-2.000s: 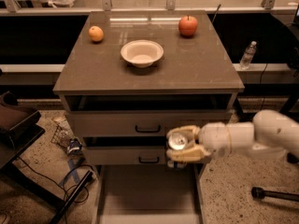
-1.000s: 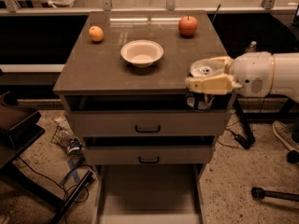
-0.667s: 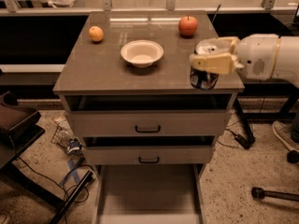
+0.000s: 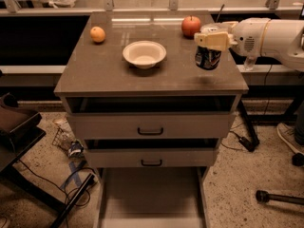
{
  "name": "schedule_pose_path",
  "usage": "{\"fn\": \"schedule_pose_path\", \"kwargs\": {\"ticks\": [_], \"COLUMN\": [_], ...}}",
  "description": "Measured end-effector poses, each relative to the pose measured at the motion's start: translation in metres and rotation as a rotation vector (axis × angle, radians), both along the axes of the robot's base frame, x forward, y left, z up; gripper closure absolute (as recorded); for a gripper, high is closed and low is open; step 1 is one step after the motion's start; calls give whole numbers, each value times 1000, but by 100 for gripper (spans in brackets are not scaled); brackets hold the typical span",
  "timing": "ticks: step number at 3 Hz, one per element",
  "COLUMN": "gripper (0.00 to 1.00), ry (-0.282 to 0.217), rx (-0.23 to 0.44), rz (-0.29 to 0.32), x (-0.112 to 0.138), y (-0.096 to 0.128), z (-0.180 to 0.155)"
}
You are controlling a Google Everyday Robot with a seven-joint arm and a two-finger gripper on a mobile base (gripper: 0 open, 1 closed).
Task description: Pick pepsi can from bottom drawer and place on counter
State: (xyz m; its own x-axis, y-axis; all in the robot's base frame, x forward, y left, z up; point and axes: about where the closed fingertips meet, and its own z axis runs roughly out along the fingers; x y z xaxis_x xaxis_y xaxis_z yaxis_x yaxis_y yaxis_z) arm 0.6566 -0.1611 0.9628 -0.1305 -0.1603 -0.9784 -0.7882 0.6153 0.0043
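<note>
My gripper (image 4: 210, 38) comes in from the right on a white arm and is shut on the pepsi can (image 4: 207, 57), a dark blue can with white marks. It holds the can a little above the right part of the counter (image 4: 109, 70), tilted slightly. The bottom drawer (image 4: 149, 194) stands pulled out at the foot of the cabinet; its pale grey floor shows nothing on it.
On the counter stand a white bowl (image 4: 144, 53) at the middle, an orange (image 4: 98, 34) at the back left and a red apple (image 4: 191, 26) at the back right, just behind the can. Two upper drawers with black handles (image 4: 150, 131) are slightly ajar. Cables and clutter lie on the floor at left.
My gripper has lifted the can from in front of the drawers up over the counter's right edge and moved it a little farther back above the counter.
</note>
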Motion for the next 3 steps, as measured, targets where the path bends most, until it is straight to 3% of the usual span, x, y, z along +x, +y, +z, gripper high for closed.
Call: {"fn": "schedule_pose_path", "kwargs": {"ticks": [1,2,3], "gripper": [100,100,82], "ry": [79,115,115], "rx": [59,101,101], "rz": [6,2,2], "x": [43,55,55], "y": [-13,-30,-30], "z": [-43,-74,-66]}}
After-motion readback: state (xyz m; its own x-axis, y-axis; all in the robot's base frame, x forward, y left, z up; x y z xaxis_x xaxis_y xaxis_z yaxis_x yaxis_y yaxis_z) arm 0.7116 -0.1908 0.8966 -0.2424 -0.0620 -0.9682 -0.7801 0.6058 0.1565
